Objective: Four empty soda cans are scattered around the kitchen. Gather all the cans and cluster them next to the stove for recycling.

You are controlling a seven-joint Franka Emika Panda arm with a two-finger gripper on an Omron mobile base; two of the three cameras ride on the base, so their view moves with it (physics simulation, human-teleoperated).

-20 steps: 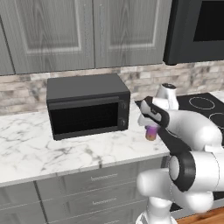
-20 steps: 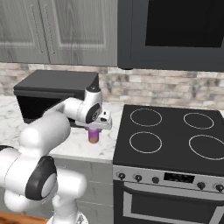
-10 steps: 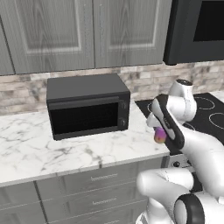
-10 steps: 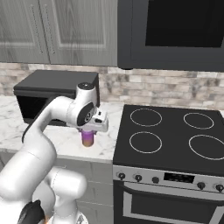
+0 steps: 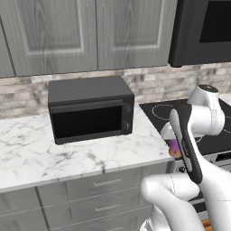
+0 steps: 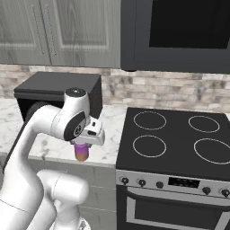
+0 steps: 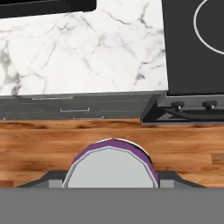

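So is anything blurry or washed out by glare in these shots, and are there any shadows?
Left base view: sharp, flat light, no shadow beside the microwave. Right base view: no glare on the stove. Hand view: purple can crisp but cropped.

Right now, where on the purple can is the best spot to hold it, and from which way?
Around its round side wall, coming down from above over the silver top. The purple can hangs upright in the end effector by the front edge of the marble counter, left of the stove. In the hand view its lid sits between the fingers, so the smooth, even sides suit that grip.
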